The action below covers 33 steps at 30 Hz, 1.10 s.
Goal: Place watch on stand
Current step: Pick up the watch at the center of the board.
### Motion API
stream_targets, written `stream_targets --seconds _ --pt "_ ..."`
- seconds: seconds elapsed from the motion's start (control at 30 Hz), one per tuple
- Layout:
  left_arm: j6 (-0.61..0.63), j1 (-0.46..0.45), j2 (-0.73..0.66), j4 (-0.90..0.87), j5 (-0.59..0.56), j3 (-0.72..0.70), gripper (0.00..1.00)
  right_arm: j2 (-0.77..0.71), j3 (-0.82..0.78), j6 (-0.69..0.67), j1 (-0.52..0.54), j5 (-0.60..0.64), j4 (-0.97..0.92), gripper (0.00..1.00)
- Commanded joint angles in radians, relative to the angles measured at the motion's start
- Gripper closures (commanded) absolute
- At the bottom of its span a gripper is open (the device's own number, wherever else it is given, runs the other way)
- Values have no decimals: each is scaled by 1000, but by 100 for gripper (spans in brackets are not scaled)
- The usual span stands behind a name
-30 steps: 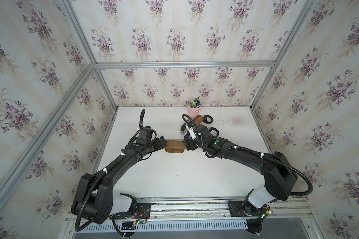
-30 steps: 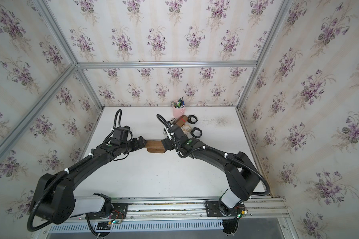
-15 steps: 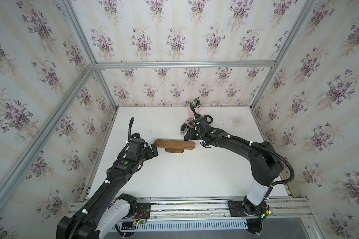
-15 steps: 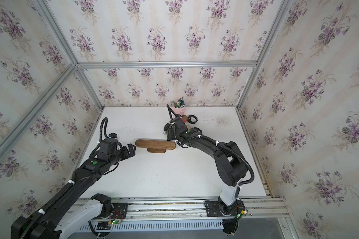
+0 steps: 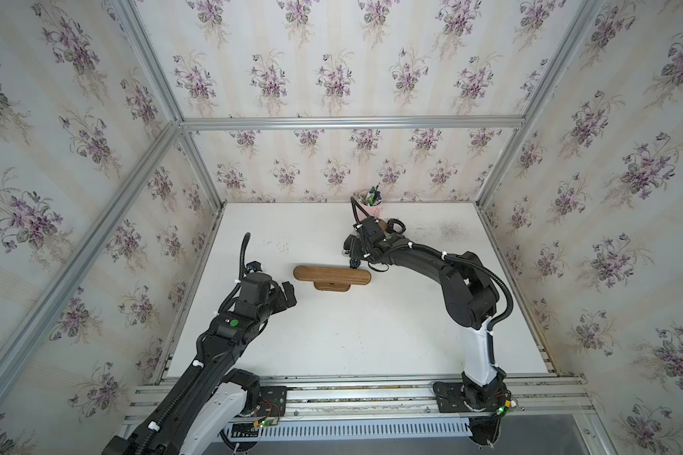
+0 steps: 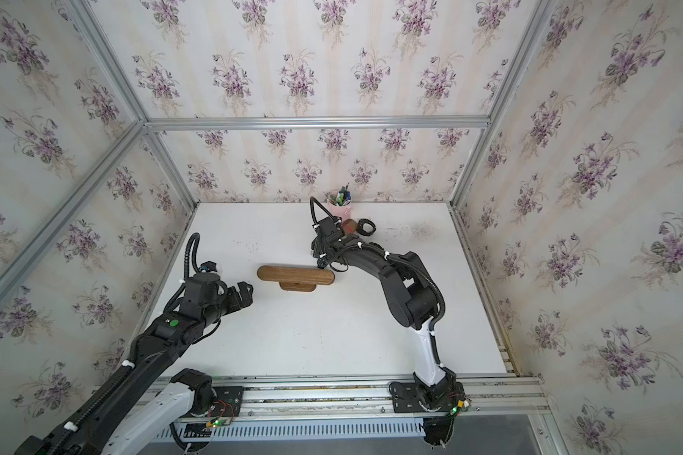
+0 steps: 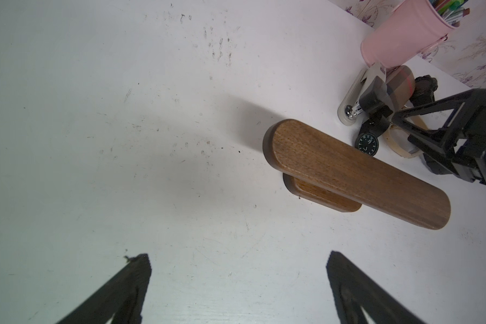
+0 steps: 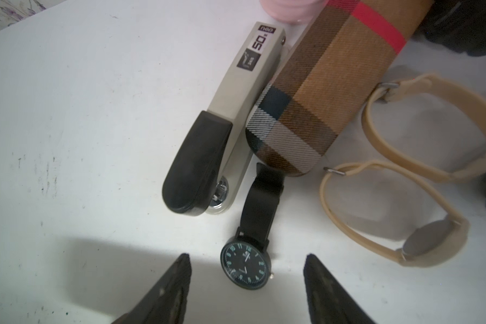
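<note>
Right gripper (image 8: 247,259) part-open, jaws straddling black watch (image 8: 246,266) dial, no contact yet. Watch flat on tabletop (image 5: 371,335), back-edge side of stand (image 5: 332,275). Centre, lower, pinch dial edges; clear tan watch (image 8: 390,210). Left gripper (image 7: 239,255) wide, empty.

Top views look down from high in front; both close wrist views share the black watch (image 7: 367,143) (image 8: 246,266).

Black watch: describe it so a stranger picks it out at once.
On the white table, find the long wooden stand and look just behind its end nearer the pink pen cup. The black watch lies there between the stapler and a tan watch. Alone among them it has a black strap and a dark round dial with green numerals.
</note>
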Motion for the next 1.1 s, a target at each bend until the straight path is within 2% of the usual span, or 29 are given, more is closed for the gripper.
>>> stream_targets --seconds 0.0,0.33,0.53,0.63,0.9,1.07 --pt "2 1 -5 3 -7 -9 0 37 28 41 -12 19 -32 36" --pt "-2 1 -7 0 -4 -11 0 112 84 32 -17 -5 -49 46" --pt "1 1 -10 -7 -10 -9 0 171 158 9 -19 -12 -93 55" --pt "4 1 -15 -16 -15 -4 0 191 193 -3 -22 -7 -125 63" --pt "8 1 -21 -24 -7 1 0 93 138 -40 -24 56 -86 81" --pt "6 0 -11 -13 10 5 0 29 95 -67 -24 73 -64 82"
